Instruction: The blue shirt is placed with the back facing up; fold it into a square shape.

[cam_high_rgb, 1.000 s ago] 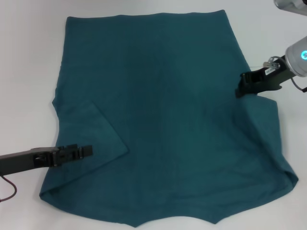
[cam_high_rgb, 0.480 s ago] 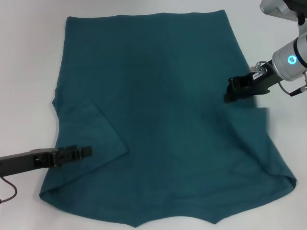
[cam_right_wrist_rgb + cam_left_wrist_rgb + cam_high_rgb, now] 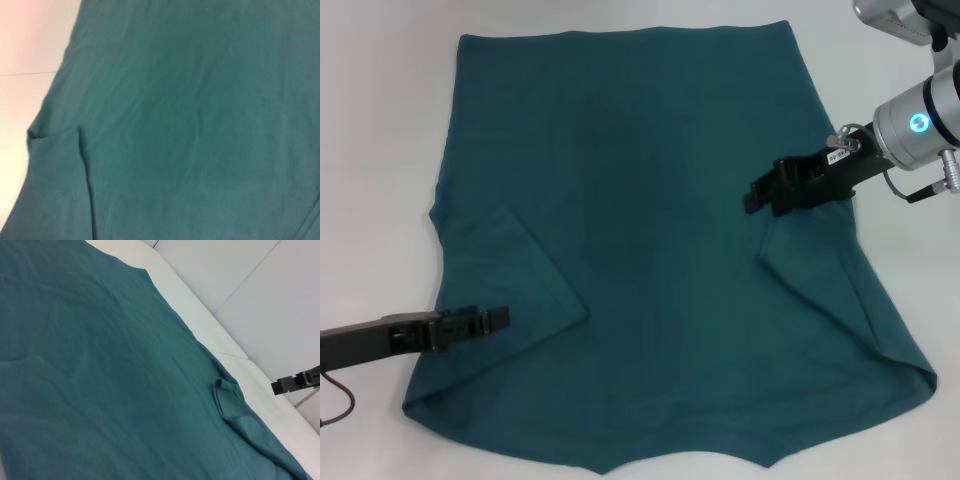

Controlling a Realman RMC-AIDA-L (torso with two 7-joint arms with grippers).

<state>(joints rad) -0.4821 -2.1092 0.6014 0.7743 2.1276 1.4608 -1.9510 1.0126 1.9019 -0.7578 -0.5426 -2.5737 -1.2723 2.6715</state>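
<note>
The blue shirt [image 3: 640,200] lies spread flat on the white table [image 3: 380,150], and it fills much of the left wrist view [image 3: 100,365] and the right wrist view [image 3: 190,125]. Its left sleeve [image 3: 510,280] is folded inward onto the body. My right gripper [image 3: 757,197] is over the shirt's right side, opening at the right sleeve, with that sleeve's cloth [image 3: 820,260] pulled inward in a fold. In the left wrist view the right gripper [image 3: 297,381] shows far off beyond a raised bump of cloth [image 3: 227,392]. My left gripper [image 3: 503,317] hovers at the folded left sleeve's edge.
Bare white table [image 3: 920,300] surrounds the shirt on the left, right and far sides. A red cable [image 3: 335,405] hangs by the left arm at the near left edge.
My right gripper has moved left and inward over the shirt, dragging the right sleeve with it so the fold edge has shifted inward. The left arm has stayed still.
</note>
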